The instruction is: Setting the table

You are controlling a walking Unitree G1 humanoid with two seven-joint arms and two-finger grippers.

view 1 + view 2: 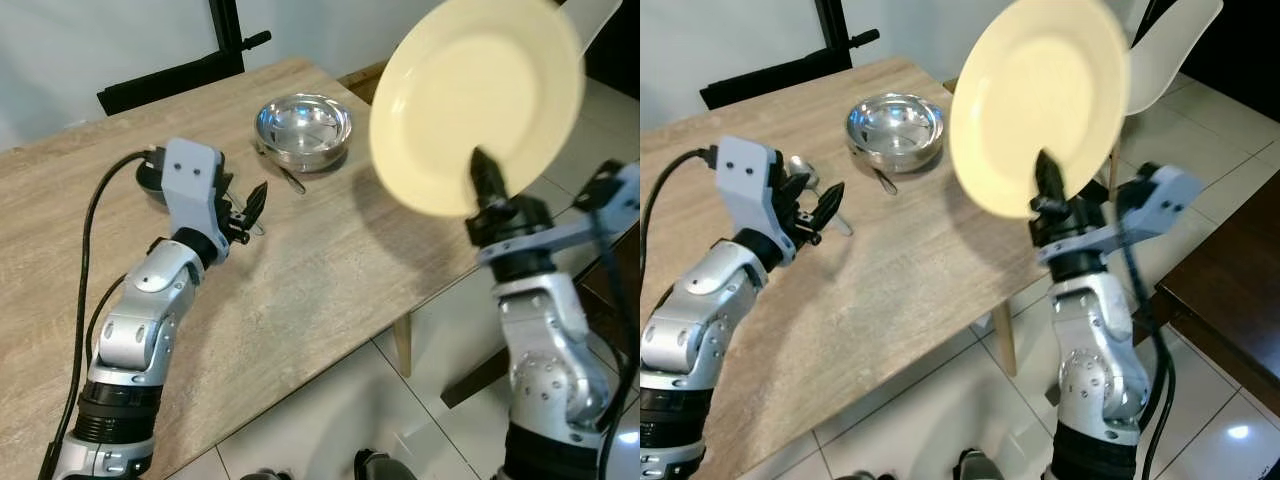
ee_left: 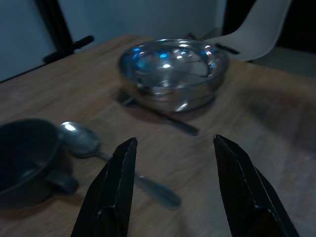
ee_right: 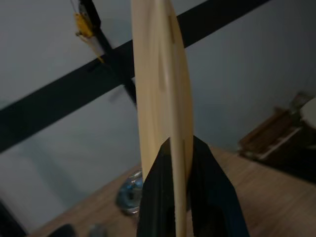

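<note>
Left pincer [image 1: 252, 208]: fingers spread, holding nothing, low over the desk [image 1: 320, 270]; dark cup [image 2: 27, 158] and spoon [image 2: 94, 153] just ahead, steel bowl [image 1: 303, 127] beyond.
Cream plate [image 1: 475, 100]: held on edge (nearly upright), above the desk's right edge.
Right pincer [image 1: 487, 178]: clenched on the plate's lower rim; the nearer arm to lay it flat, desk to its left.

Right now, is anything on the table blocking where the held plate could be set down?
Nothing visible does. The right gripper holds the plate upright over the table edge; the bowl sits farther back.
</note>
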